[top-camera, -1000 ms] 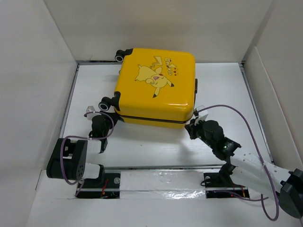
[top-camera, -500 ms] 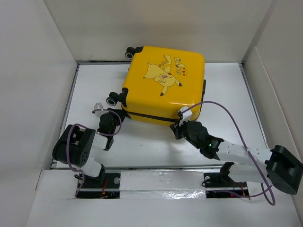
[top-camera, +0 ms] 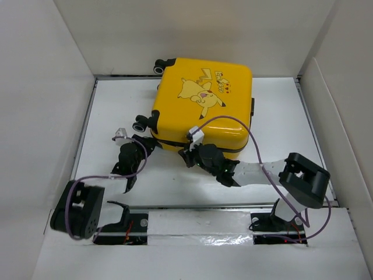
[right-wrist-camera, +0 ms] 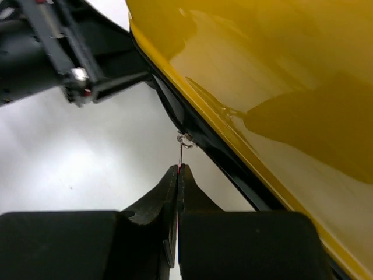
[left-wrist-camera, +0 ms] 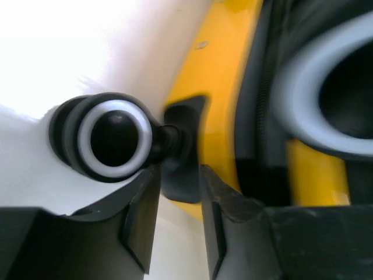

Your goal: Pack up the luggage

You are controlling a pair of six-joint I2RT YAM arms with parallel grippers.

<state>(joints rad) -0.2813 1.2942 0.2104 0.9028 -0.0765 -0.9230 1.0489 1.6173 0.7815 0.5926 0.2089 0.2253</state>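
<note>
The luggage (top-camera: 204, 105), a yellow hard-shell suitcase with a Pikachu print, lies flat and closed at the back of the table. My right gripper (top-camera: 186, 154) is at its near edge. In the right wrist view this gripper (right-wrist-camera: 178, 168) is shut on the thin metal zipper pull (right-wrist-camera: 182, 150), which hangs from the black zipper seam (right-wrist-camera: 221, 157). My left gripper (top-camera: 141, 149) is at the near left corner. There its jaws (left-wrist-camera: 179, 175) stand a little apart, with the black bracket (left-wrist-camera: 182, 146) of a wheel (left-wrist-camera: 113, 143) between their tips.
White walls enclose the table on the left, back and right. Another wheel (top-camera: 158, 66) sticks out at the far left corner and a black side handle (top-camera: 252, 108) on the right. Purple cables loop over both arms. The left arm (right-wrist-camera: 58, 52) shows close by in the right wrist view.
The luggage slid right and turned slightly clockwise, then stayed put. My right gripper travelled left along the front seam with the zipper pull. The left arm's elbow swung down toward the near left.
</note>
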